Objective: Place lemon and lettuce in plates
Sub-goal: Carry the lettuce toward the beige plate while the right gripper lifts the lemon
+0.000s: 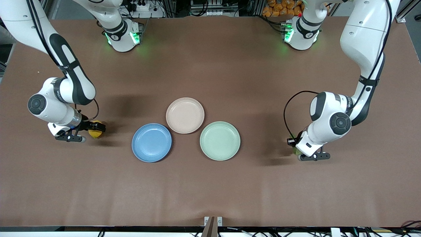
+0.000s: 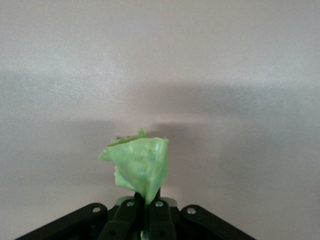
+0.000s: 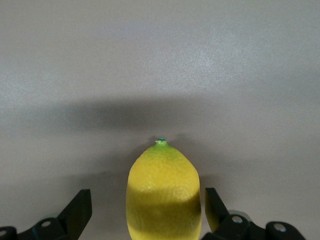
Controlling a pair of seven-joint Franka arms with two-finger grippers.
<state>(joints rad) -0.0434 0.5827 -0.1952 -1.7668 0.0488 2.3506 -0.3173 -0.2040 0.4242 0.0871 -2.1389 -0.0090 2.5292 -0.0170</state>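
Observation:
The lemon [image 1: 95,133] lies on the brown table toward the right arm's end. My right gripper [image 1: 94,128] is low around it. In the right wrist view the lemon [image 3: 162,195] sits between the open fingers [image 3: 79,210], with a gap on one side. My left gripper [image 1: 294,148] is low over the table toward the left arm's end and is shut on the lettuce [image 2: 140,167], a pale green wrinkly leaf; only a green sliver of the lettuce [image 1: 295,151] shows in the front view. The blue plate [image 1: 151,142] and the beige-pink plate [image 1: 185,115] stand empty mid-table.
A mint-green plate [image 1: 220,140], also empty, stands beside the blue one, toward the left arm's end. The three plates cluster between the two grippers. The arm bases stand along the table's edge farthest from the front camera.

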